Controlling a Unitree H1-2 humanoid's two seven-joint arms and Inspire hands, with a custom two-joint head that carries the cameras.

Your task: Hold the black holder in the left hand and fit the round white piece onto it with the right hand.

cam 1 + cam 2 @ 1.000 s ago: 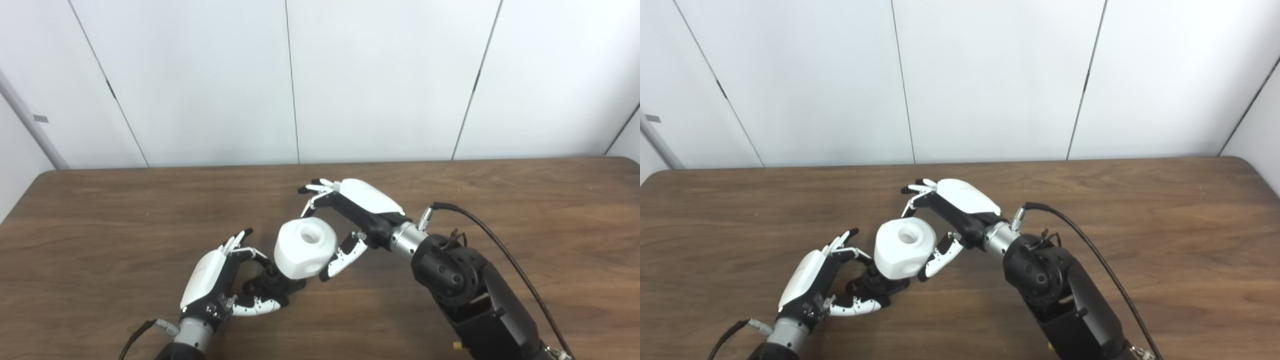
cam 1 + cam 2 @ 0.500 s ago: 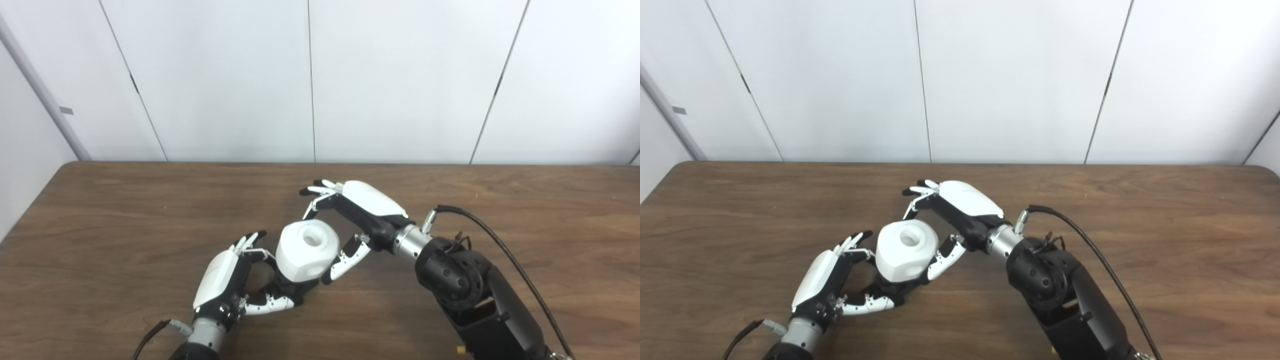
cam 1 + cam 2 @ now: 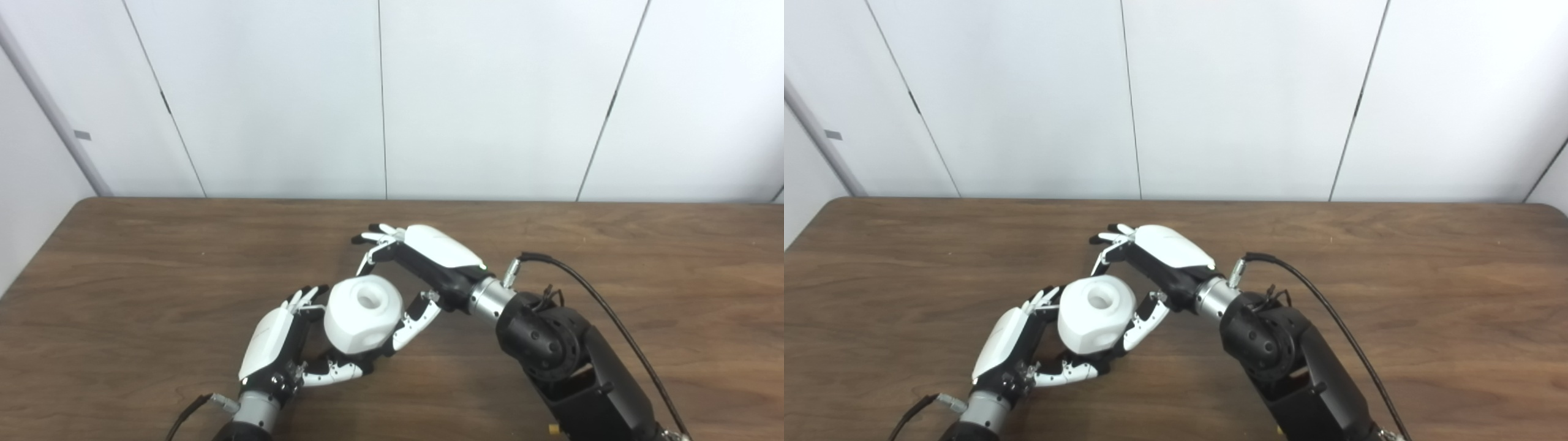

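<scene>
1. Your round white piece (image 3: 362, 315) was the landmark: it sat above the wooden table (image 3: 122, 275), near the front middle, its round hole facing up and slightly toward the wall.
2. Your right hand (image 3: 422, 269) was grasping that white piece. Its thumb (image 3: 415, 321) pressed the piece's right side, while its fingers (image 3: 373, 236) reached over behind the piece, their tips spread beyond it.
3. Your left hand (image 3: 278, 343) was just left of the white piece, with its fingertips (image 3: 304, 296) touching or nearly touching the piece's left edge, and its thumb (image 3: 334, 372) curled under the piece.
4. The black holder (image 3: 358, 360) lay directly beneath the white piece, mostly hidden; only a dark sliver showed between the piece and the left thumb.
5. You could take the left hand as closed around the holder, though the white piece covered most of that grip.
6. Whether the piece was fully seated on the holder could not be told from either eye view.
7. A black cable (image 3: 588, 288) ran from the right wrist, right of the white piece.
</scene>
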